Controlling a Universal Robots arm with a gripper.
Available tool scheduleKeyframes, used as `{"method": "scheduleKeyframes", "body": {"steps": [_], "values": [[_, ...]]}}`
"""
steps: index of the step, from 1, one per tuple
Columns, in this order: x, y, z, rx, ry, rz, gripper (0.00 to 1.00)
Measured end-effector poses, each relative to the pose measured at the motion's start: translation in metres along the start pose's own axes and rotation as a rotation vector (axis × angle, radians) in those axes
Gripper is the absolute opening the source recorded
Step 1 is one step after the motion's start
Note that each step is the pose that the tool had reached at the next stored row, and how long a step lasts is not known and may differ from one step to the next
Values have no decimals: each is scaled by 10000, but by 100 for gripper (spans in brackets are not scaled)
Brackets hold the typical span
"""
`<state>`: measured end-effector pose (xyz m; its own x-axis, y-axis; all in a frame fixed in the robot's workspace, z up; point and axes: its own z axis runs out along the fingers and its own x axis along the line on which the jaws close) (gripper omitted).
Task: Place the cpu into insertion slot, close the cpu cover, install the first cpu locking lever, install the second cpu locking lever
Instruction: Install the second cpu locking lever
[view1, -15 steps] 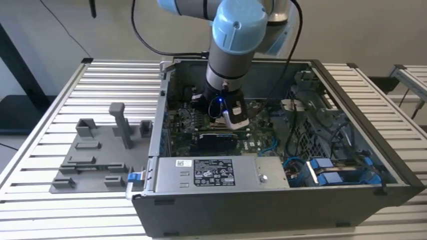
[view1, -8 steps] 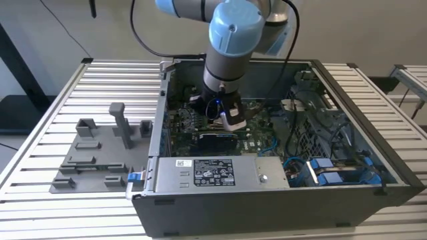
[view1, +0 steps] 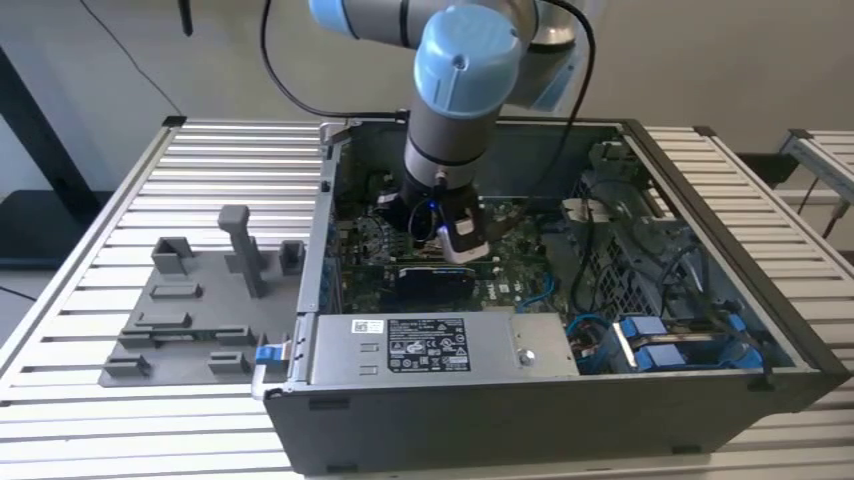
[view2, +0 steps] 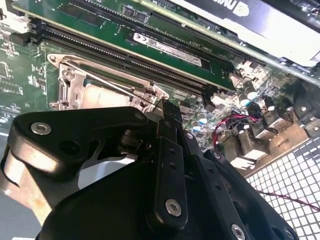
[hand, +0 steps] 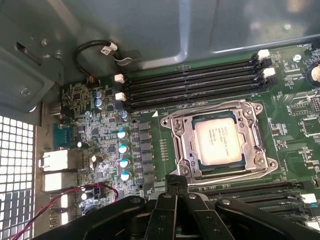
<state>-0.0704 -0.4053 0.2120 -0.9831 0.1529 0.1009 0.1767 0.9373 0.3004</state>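
The cpu (hand: 218, 141) lies flat in the insertion slot (hand: 182, 145), a dull grey-tan square inside the silver metal frame on the green board. The frame of the cover sits down around the chip's edges. Thin wire levers (hand: 210, 111) run along the frame's sides. My gripper (hand: 176, 183) is shut with nothing between its black fingers, its tips just beside the socket's edge. In the second wrist view the gripper (view2: 167, 109) hovers close to the socket's corner (view2: 150, 92), where a wire lever (view2: 112, 80) crosses the frame. The exterior view shows the gripper (view1: 461, 250) low inside the case.
Black memory slots (hand: 190, 82) flank the socket on two sides. A long black card (view2: 240, 20) and round capacitors (hand: 121, 148) stand nearby. The case walls (view1: 607, 125), a power supply (view1: 427, 345) and cable bundles (view1: 641, 250) hem in the arm. Grey fixtures (view1: 187, 300) sit at the exterior view's left.
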Motion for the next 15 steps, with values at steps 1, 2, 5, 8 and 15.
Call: {"method": "scheduleKeyframes", "body": {"steps": [1, 2, 5, 8, 15], "values": [[2, 6, 12, 1, 0, -1, 11], [5, 11, 26, -1, -1, -1, 11], [18, 25, 74, 2, -1, -1, 11], [23, 25, 115, 68, -11, 2, 11], [21, 19, 172, 346, -62, 16, 11]]}}
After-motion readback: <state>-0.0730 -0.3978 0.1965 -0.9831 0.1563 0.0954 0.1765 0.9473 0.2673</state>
